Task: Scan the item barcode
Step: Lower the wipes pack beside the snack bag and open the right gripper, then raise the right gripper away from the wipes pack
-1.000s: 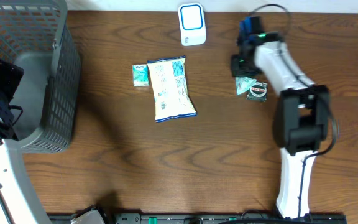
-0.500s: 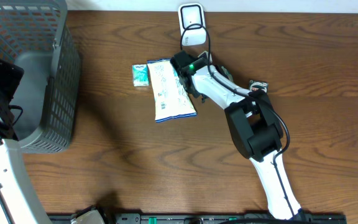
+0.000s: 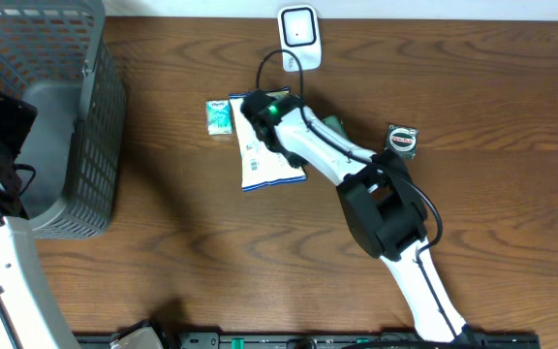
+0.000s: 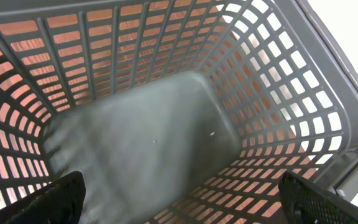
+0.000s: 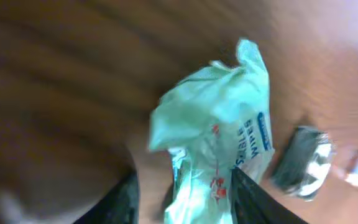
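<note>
Right wrist view: a mint-green packet (image 5: pixel 213 130) lies between the fingers of the right gripper (image 5: pixel 185 186), its long axis pointing away from them. Blur hides whether they clamp it. The white scanner (image 3: pixel 298 37) sits near this gripper. The left gripper (image 4: pixel 182 186), spread wide, hangs over the basket (image 4: pixel 278 93), well apart.

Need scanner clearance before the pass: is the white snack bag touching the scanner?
Apart. The overhead view shows a gap, crossed by the right gripper's cable, between the scanner and the white snack bag.
</note>
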